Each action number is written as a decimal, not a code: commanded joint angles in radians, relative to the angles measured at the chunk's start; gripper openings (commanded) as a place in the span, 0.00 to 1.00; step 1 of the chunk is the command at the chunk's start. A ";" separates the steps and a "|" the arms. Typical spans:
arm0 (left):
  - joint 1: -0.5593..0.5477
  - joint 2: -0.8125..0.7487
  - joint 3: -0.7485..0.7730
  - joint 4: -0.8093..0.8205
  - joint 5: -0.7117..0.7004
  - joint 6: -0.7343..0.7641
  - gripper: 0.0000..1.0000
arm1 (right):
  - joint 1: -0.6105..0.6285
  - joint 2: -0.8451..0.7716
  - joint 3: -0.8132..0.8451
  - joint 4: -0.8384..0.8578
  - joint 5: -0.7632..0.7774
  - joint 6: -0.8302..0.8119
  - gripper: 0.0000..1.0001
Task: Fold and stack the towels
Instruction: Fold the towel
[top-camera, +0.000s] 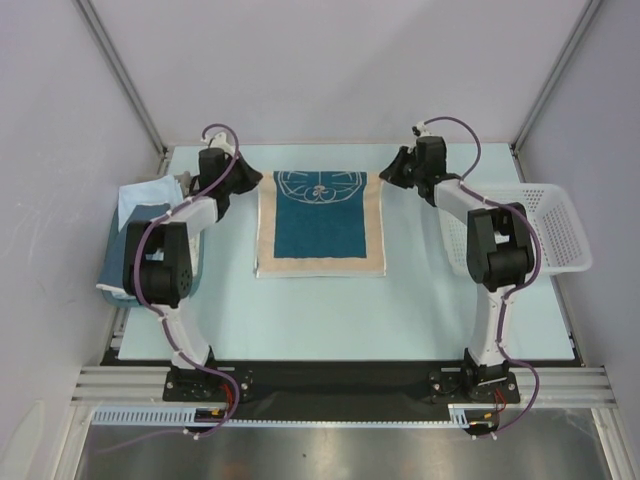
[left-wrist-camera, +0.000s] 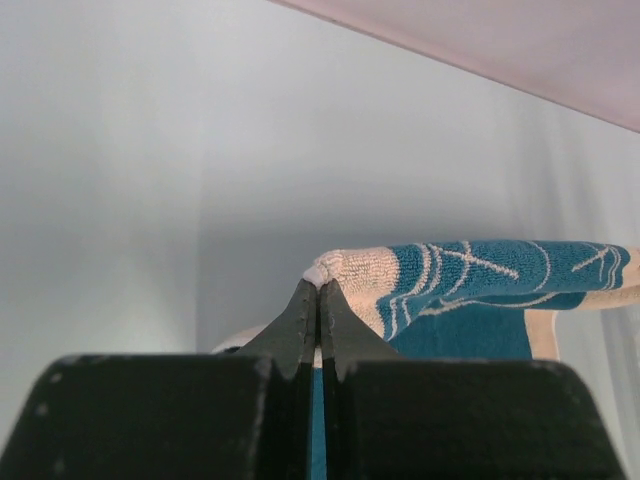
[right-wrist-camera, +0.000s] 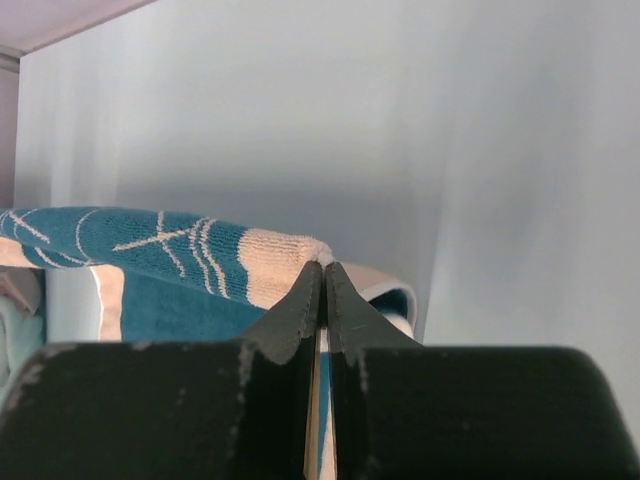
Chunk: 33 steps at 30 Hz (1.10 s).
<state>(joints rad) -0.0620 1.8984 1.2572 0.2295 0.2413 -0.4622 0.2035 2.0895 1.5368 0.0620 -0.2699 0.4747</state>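
A dark teal towel (top-camera: 320, 228) with white line drawing and tan ends lies spread in the middle of the table. My left gripper (top-camera: 243, 180) is shut on its far left corner; in the left wrist view my left gripper (left-wrist-camera: 319, 287) pinches the tan corner of the towel (left-wrist-camera: 470, 280), which is lifted. My right gripper (top-camera: 392, 172) is shut on the far right corner; in the right wrist view my right gripper (right-wrist-camera: 323, 266) pinches the tan corner of the towel (right-wrist-camera: 150, 250). Light blue towels (top-camera: 145, 200) lie in a pile at the left.
A shallow teal tray (top-camera: 115, 280) holds the pile at the table's left edge. A white mesh basket (top-camera: 560, 230) stands at the right edge, beside my right arm. Grey walls close in the back and sides.
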 joint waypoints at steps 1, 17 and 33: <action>0.011 -0.108 -0.062 0.033 0.027 -0.003 0.00 | 0.002 -0.132 -0.078 0.068 0.000 0.015 0.00; 0.005 -0.341 -0.275 -0.186 -0.011 -0.050 0.00 | 0.043 -0.350 -0.352 -0.027 0.046 0.025 0.00; -0.016 -0.459 -0.406 -0.351 0.015 -0.049 0.00 | 0.086 -0.517 -0.564 -0.057 0.072 0.025 0.00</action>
<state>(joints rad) -0.0696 1.5017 0.8654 -0.1028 0.2504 -0.5056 0.2874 1.6352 0.9943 0.0036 -0.2256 0.4980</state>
